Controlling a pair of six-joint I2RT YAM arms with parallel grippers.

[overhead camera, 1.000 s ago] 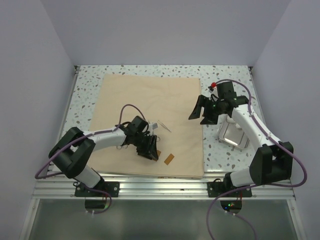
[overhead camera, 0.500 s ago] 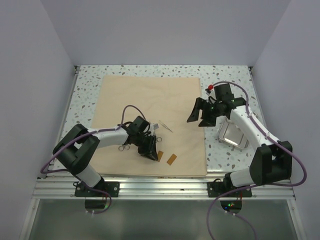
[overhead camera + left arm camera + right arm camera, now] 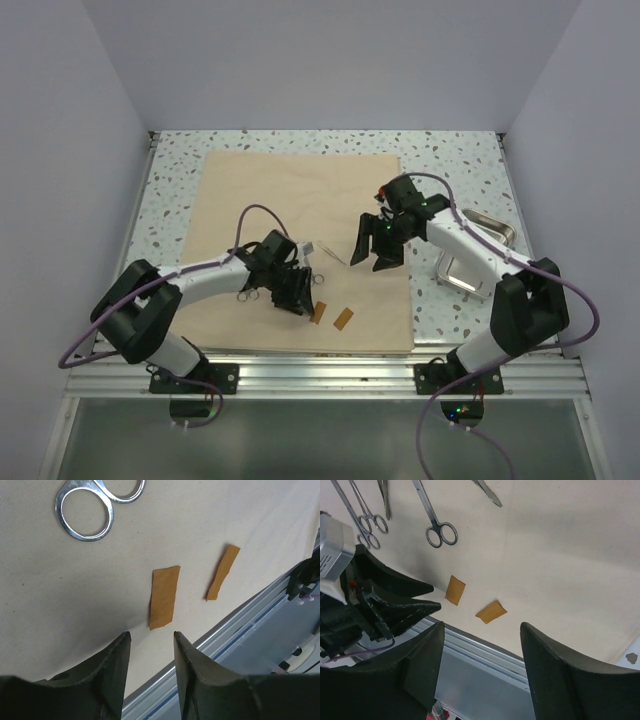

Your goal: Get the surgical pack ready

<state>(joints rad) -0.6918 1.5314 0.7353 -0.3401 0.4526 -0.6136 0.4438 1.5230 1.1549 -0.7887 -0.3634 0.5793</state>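
One steel tray (image 3: 498, 222) lies just right of the surgical pack (image 3: 290, 195), over which the left gripper (image 3: 150, 636) and right gripper (image 3: 481, 626) hover, jaws parted, gripping nothing.

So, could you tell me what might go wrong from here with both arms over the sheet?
1. The left gripper hangs open at the end of a strip lying flat on the sheet. Closing there could pinch the fabric too and drag it, shifting the scissors.
2. The right gripper, also open, is over the same patch, so the two could collide.
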